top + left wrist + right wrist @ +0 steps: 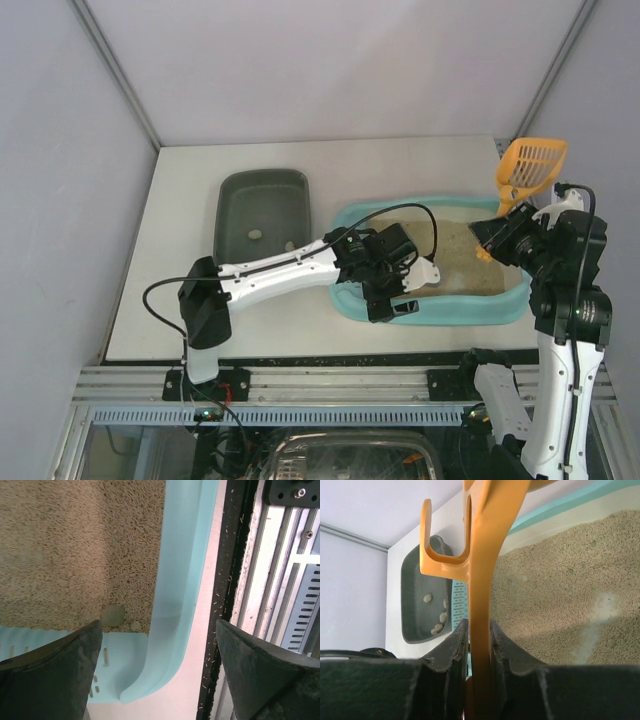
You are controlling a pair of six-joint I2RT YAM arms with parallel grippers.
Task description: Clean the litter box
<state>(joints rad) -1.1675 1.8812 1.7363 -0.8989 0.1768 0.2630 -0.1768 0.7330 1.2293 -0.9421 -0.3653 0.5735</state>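
On the counter (pixel 170 250), the litter box (pixel 470 318) sits beside a grey-green tub (pixel 265 200) already holding several clumps (pixel 439 616): cleaning judged partly done. Right fingers (pixel 445 665) clamp the raised orange scoop (pixel 530 165); left fingers (pixel 60 670) spread wide, empty, astride the box's near rim, where two pale clumps lie.

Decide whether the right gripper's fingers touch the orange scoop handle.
Touching. The right wrist view shows both fingers of the right gripper pressed against the orange scoop handle, one each side, no gap.
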